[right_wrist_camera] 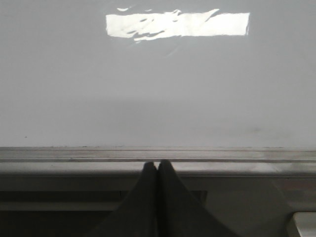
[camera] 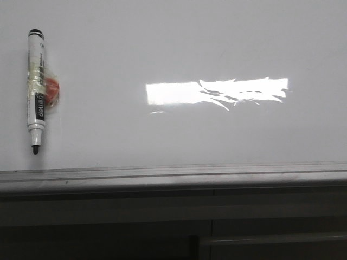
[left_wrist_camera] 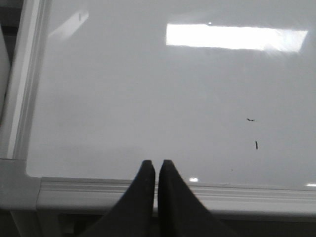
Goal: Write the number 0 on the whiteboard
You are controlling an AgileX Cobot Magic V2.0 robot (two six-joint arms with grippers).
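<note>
On the whiteboard point(camera: 179, 49), only the front view shows a marker point(camera: 36, 89); wrist views show left end effector point(left_wrist_camera: 157, 165) and right end effector point(right_wrist_camera: 157, 165) pressed together, empty.

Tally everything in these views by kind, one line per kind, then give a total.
Whiteboard: 1
Marker, uncapped, with an orange lump taped to its side, lying on the board: 1
Grippers: 2, the left gripper and the right gripper, each with fingers together at the board's near edge
Drawn number 0: 0, only small stray black marks
Total: 4
</note>
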